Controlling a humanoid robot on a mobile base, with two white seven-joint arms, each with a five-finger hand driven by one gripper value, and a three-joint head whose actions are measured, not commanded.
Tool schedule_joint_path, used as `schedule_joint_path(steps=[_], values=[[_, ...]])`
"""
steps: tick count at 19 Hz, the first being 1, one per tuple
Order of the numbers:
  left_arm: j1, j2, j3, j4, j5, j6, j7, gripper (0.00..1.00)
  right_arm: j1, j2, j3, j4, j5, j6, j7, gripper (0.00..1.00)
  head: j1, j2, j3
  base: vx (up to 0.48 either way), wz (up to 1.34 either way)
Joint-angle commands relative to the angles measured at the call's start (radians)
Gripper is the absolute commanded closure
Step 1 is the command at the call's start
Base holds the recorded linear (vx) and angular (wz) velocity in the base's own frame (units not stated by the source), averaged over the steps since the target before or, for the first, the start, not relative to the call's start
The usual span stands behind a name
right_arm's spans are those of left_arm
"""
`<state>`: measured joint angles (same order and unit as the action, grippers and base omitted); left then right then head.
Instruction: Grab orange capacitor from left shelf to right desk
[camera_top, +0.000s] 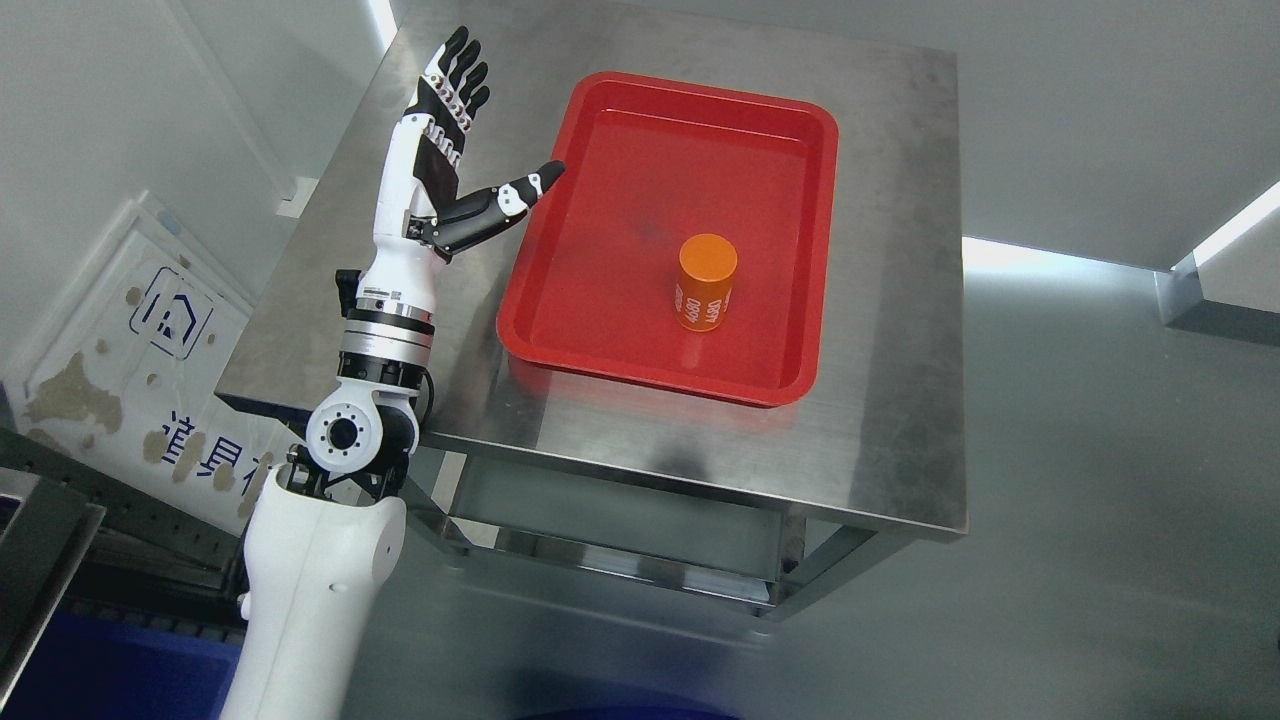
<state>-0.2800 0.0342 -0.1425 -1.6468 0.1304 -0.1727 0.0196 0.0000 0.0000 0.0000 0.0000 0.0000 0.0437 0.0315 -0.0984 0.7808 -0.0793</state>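
The left hand (455, 150) is raised over the left edge of the steel table (890, 300), palm turned toward the tray, its four fingers (462, 70) stretched straight up and away from the camera and the thumb (510, 200) splayed out to the right, its tip reaching the near-left rim of the red tray (560, 330). The hand is spread wide and holds nothing. From the thumb tip, the orange capacitor (706, 283) lies to the right and somewhat nearer the camera, well apart from the hand, with a stretch of bare tray floor between them. It stands upright on the tray, right of the tray's middle, so its long axis runs vertically, flat round top facing up toward the camera; white print runs down its near side. Only the left arm shows, coming in from the lower left, so it is the nearer one by default; the right arm is out of sight. Since the capacitor is already standing in the tray on the table, the placing looks done, and the open hand appears clear of it.
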Motion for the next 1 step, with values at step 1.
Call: schedule_joint_path(steps=[1], values=[[-0.011, 0.026, 0.038, -0.004, 0.0, 0.001, 0.0, 0.0, -0.002, -0.017, -0.011, -0.034, 0.0, 0.001, 0.001, 0.0, 0.0, 0.0, 0.0, 0.0, 0.0]])
